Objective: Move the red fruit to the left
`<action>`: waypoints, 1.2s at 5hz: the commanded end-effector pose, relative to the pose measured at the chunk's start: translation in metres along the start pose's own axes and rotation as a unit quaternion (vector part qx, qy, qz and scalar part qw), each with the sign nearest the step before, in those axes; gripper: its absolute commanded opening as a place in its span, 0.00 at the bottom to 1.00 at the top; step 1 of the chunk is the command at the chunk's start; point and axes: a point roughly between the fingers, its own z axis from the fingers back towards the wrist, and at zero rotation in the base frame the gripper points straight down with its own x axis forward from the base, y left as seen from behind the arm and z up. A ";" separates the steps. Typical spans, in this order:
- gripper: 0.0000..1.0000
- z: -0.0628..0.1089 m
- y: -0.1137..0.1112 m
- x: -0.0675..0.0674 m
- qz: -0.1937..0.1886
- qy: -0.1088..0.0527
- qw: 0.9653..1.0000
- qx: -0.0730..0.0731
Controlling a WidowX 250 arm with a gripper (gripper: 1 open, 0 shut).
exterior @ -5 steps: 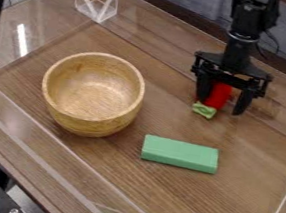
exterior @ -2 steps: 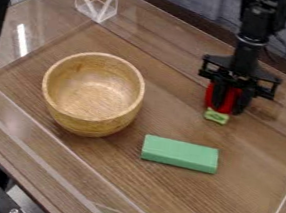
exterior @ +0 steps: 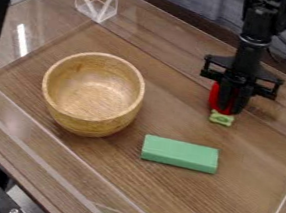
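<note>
The red fruit (exterior: 223, 100) is a small glossy red toy with a light green cap showing below it, standing on the wooden table at the right. My gripper (exterior: 228, 99) comes straight down from the black arm above and has its black fingers shut on the red fruit, one on each side. The fruit's upper part is hidden behind the fingers. The fruit still seems to rest on the table top.
A round wooden bowl (exterior: 93, 92) stands at the left centre. A flat green rectangular block (exterior: 180, 154) lies in front, between bowl and fruit. A clear plastic stand (exterior: 94, 3) is at the back left. Transparent walls edge the table (exterior: 119, 191).
The gripper's fingers closed in from a wide stance onto the red fruit. The arm shifted slightly right and the fruit now sits squeezed between the fingers.
</note>
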 end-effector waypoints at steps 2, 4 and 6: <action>0.00 0.008 0.012 0.011 -0.023 -0.023 0.999 -0.008; 0.00 0.049 0.027 0.016 -0.047 -0.039 0.998 -0.032; 0.00 0.086 0.088 0.031 0.037 -0.070 0.995 -0.055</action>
